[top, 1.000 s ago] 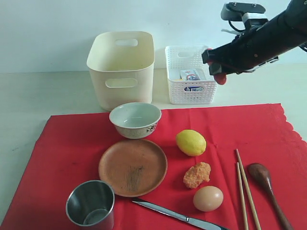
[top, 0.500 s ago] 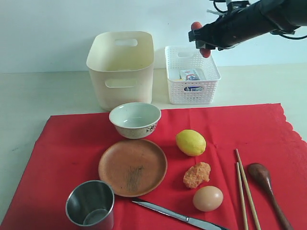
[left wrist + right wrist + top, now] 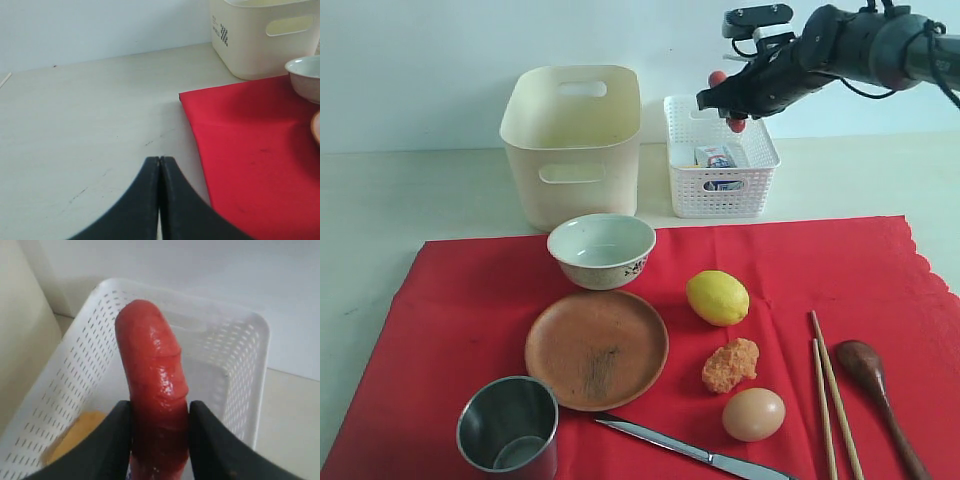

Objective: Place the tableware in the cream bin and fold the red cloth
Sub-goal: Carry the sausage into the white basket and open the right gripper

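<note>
The red cloth (image 3: 770, 290) lies flat on the table and carries the white bowl (image 3: 602, 250), brown plate (image 3: 597, 348), steel cup (image 3: 509, 427), knife (image 3: 690, 452), chopsticks (image 3: 832, 395) and dark spoon (image 3: 875, 385). The cream bin (image 3: 575, 140) stands behind the bowl. My right gripper (image 3: 728, 100) hangs above the white lattice basket (image 3: 720, 155), shut on a red sausage (image 3: 155, 385). My left gripper (image 3: 160, 165) is shut with nothing in it, over bare table beside the cloth's edge (image 3: 195, 130); it does not show in the exterior view.
A lemon (image 3: 718, 297), an orange crumbly lump (image 3: 731, 364) and an egg (image 3: 754, 414) lie on the cloth between plate and chopsticks. The lattice basket holds a small carton (image 3: 720, 157) and something yellow (image 3: 75, 432).
My right arm has swung left and down with the sausage, from the basket's right side to above its back left corner.
</note>
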Tool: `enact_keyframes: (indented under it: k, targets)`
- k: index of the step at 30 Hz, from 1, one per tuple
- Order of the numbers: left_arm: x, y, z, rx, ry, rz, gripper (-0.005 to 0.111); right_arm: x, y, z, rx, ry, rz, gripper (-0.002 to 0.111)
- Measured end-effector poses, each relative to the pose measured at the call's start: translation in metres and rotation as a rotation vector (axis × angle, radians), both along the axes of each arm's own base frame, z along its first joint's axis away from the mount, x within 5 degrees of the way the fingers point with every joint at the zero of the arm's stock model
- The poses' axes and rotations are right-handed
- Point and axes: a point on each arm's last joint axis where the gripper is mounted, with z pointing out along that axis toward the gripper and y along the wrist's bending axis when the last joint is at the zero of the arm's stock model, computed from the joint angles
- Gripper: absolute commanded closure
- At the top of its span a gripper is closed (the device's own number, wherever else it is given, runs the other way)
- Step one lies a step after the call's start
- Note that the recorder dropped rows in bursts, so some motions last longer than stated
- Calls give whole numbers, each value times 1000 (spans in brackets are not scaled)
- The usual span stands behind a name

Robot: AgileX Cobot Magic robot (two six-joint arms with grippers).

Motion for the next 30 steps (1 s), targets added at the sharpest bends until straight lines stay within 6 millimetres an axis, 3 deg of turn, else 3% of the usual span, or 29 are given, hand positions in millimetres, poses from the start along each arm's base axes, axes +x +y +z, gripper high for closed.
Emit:
enact_keyframes:
  k: [11,15,20,24,30]
  targets:
    - [0,0,0,0,0,0,107,25,5,-33,8,-22,0,105]
    - [0,0,0,0,0,0,107,26,5,-49,-19,-7,19,87]
    - [0,0,0,0,0,0,107,26,5,-48,-25,-13,27,55]
    - [0,0,0,0,0,0,107,23,6,-36,-26,2,39,42]
    - [0,0,0,0,0,0,107,12,6,13,-22,14,70,41]
